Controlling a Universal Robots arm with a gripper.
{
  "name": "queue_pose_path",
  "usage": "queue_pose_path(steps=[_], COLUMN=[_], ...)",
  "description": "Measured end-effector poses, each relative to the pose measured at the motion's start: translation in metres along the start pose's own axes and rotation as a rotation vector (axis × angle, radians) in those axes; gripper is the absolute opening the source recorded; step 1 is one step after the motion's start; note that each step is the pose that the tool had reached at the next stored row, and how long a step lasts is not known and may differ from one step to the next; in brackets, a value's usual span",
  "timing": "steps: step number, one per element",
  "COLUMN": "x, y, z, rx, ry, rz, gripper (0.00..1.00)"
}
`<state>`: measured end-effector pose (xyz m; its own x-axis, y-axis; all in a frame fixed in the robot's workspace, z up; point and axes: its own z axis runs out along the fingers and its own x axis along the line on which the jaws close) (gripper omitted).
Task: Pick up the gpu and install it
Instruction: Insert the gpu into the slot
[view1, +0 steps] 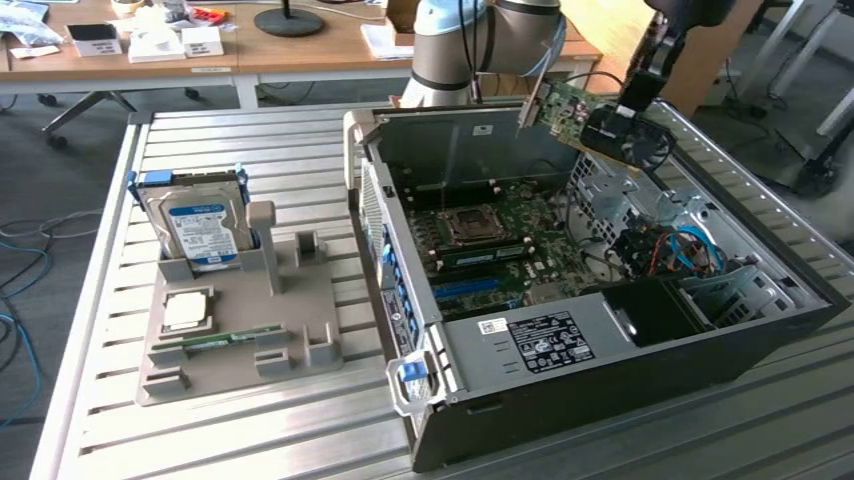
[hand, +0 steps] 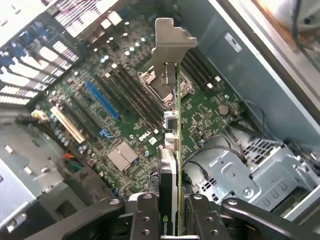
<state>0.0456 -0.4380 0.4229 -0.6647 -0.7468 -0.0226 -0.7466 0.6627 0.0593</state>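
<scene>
The gpu is a stiff, light card, yet fragile; its green board carries small exposed parts and its contact edge should not be knocked or twisted, so the safest hold is a pinch across the two flat faces near one end, away from the black fan blades and the contacts; the silver end bracket is rigid but would likely give a poor, slippery purchase. The gripper is clamped on the card in just that way; in the wrist view its two fingers press against opposite faces of the board, which runs edge-on away from them with the bracket at the far end. The card hangs in the air, tilted, above the rear upper corner of the open computer case, touching nothing else; beneath it lies the motherboard with its blue slot and the processor socket, well apart from the card. The case stands on the slatted desk; on the exterior view's left a grey holder keeps a hard drive upright.
</scene>
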Motion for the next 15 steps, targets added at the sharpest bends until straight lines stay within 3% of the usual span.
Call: queue_pose_path(steps=[15], x=[0.0000], y=[0.0000], z=[0.0005], rx=[-0.0057], ry=[0.0151], rz=[-0.254], gripper=[0.27])
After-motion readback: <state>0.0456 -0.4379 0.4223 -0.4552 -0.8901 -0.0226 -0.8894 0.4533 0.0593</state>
